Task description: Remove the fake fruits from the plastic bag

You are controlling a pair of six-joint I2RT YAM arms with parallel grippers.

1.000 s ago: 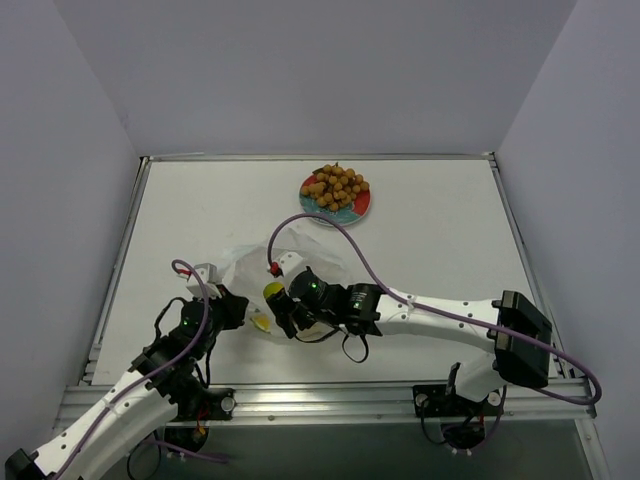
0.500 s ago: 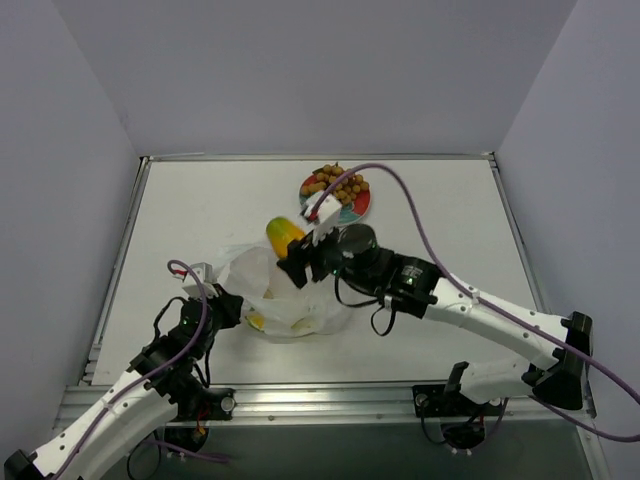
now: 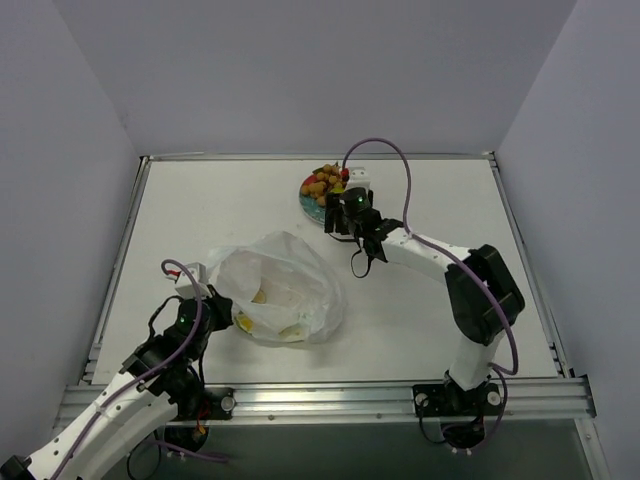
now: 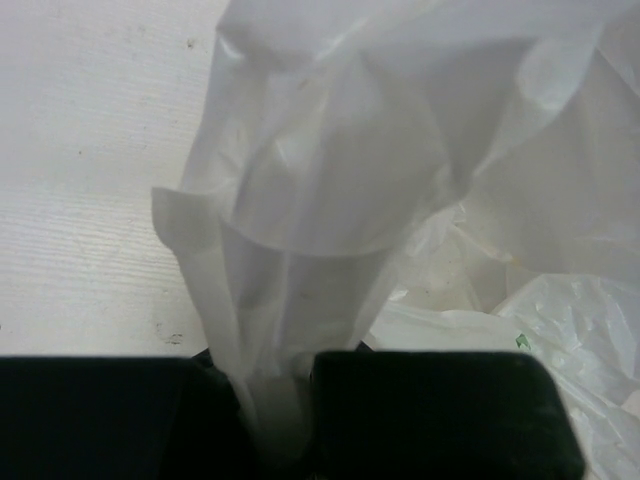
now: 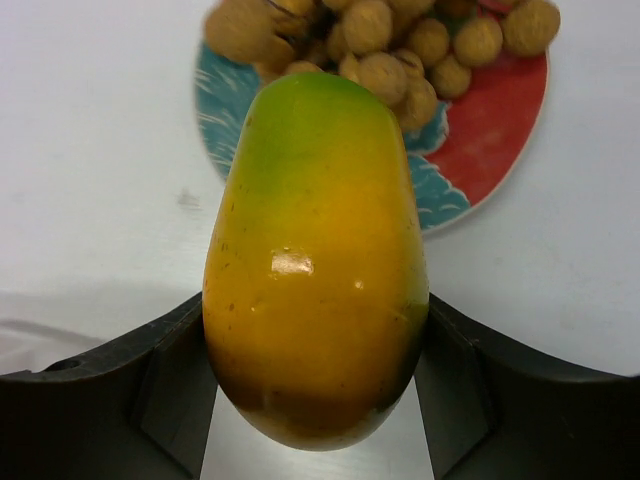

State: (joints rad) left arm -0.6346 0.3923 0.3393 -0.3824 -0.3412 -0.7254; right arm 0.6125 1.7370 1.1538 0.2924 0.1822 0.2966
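Bag [image 3: 280, 290] near-left; plate [image 5: 490, 120] behind-right, ball bunch [image 5: 400, 45] on it, mango [image 5: 315, 260] above.

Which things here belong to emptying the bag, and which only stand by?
Job: crinkled translucent white plastic bag, in left gripper; yellow-orange mango-like fruit, in right gripper; bunch of small tan-brown balls; red plate with teal pattern, under the bunch.
Standing by: white table.

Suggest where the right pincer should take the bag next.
With the mango released, probably the raised crumpled fold on the far-right side of the plastic bag, coming from above: thin film pinches easily there, opposite the edge the left pincer clamps.
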